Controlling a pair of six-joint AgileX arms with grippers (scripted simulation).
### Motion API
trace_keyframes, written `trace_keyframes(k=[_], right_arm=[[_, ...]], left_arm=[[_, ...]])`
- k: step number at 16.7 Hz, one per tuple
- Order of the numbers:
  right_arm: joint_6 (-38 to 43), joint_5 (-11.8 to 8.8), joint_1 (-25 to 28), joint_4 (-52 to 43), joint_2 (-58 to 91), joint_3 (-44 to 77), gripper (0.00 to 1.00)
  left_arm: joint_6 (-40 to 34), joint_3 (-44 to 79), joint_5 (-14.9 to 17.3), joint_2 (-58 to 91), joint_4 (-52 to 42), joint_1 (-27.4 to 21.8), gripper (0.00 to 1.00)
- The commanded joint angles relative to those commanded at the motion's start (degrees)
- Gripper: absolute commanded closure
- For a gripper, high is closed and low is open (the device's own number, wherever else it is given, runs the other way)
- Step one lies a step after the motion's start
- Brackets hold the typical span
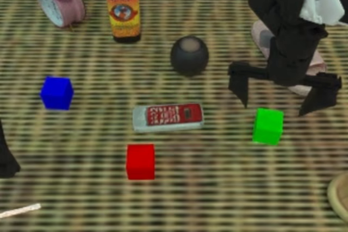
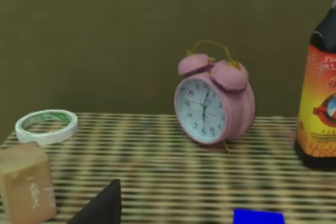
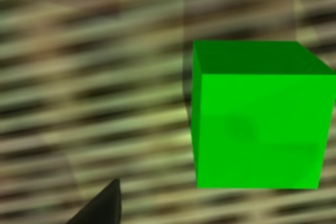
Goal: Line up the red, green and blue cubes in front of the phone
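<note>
Right claw (image 1: 281, 97) is poised, spread wide, above the green cube (image 1: 268, 126).
It is best centred before descent; left claw's (image 1: 6, 161) state cannot be told at the worktop's left edge.

Clock (image 2: 214, 106): pink, white dial w/ numerals 1–12 round the face; 12, 1, 2 legible near the top, rest too small. Bottle (image 2: 317, 106): orange-red label w/ print, not readable. Phone (image 1: 168, 117): red face, pale markings, illegible. Brown box (image 2: 25, 188): faint white marks, unreadable.
</note>
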Motion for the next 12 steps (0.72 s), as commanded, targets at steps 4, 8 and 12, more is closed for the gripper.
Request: trace_keyframes(k=[4,8,12], right_arm=[[-0.05,-0.02,-0.25,0.25,0.05,-0.21,0.0],[-0.05,0.02,-0.07,6.77,2.58,-4.08,0.0],[0.13,0.05,0.06,14.93,5.9,-8.81,0.0]], left_arm=[[0.0,0.0,0.0,0.0,0.0,0.0,0.0],[0.0,0.0,0.0,0.0,0.0,0.0,0.0],[0.0,0.0,0.0,0.0,0.0,0.0,0.0]])
